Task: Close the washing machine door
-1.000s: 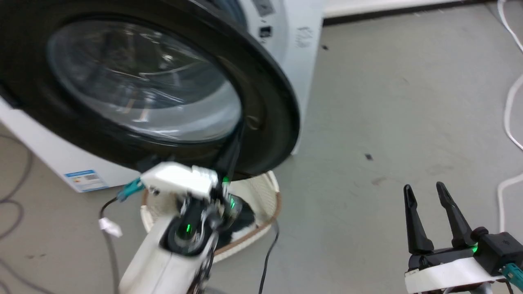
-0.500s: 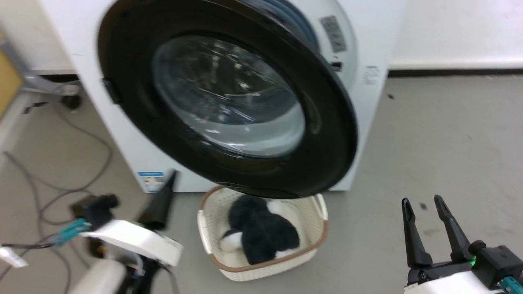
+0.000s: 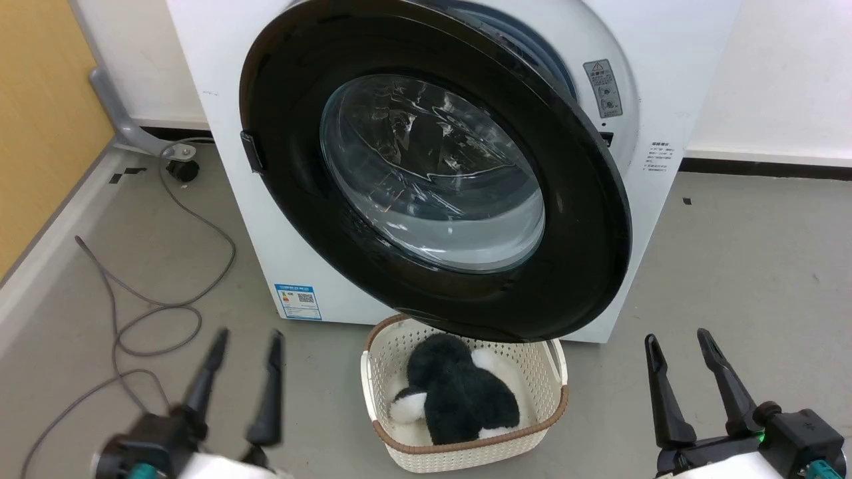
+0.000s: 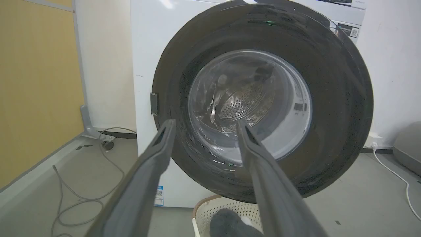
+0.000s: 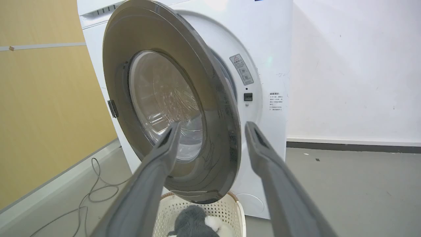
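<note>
- Counted: one white front-loading washing machine point(image 3: 665, 53), one door, one basket, one plush toy, one loose cable and two grippers.
- The large round black-rimmed washing machine door point(image 3: 436, 169) is a broad, glossy black ring around a bulging clear glass bowl. In the left wrist view the perforated steel drum point(image 4: 243, 102) shows through the glass. A small black tab point(image 3: 251, 152) sits on the door's left edge.
- The door hangs on the front of the machine and is nearly as wide as it. It is ajar: its left edge lies close against the white front and its right edge stands out from it. The right wrist view shows the gap.
- As a round disc it has no long side. It stands upright, with its outer face turned toward the robot and slightly to the robot's left.
- In the head view its lower rim hangs over the far edge of a cream perforated plastic basket with a brown rim point(image 3: 532, 372). The basket stands on the grey floor point(image 3: 732, 266) just in front of the machine and holds a black-and-white plush toy point(image 3: 459, 392).
- A thin grey cable point(image 3: 233, 249) lies in loops on the floor to the left of the machine.
- The left gripper point(image 3: 247, 339) is low at the left of the head view and blurred there. In its wrist view its two dark fingers are spread wide and empty, pointing at the door's glass and apart from it.
- The right gripper point(image 3: 675, 338) is low at the right, with its fingers wide apart, holding nothing and clear of the door.
</note>
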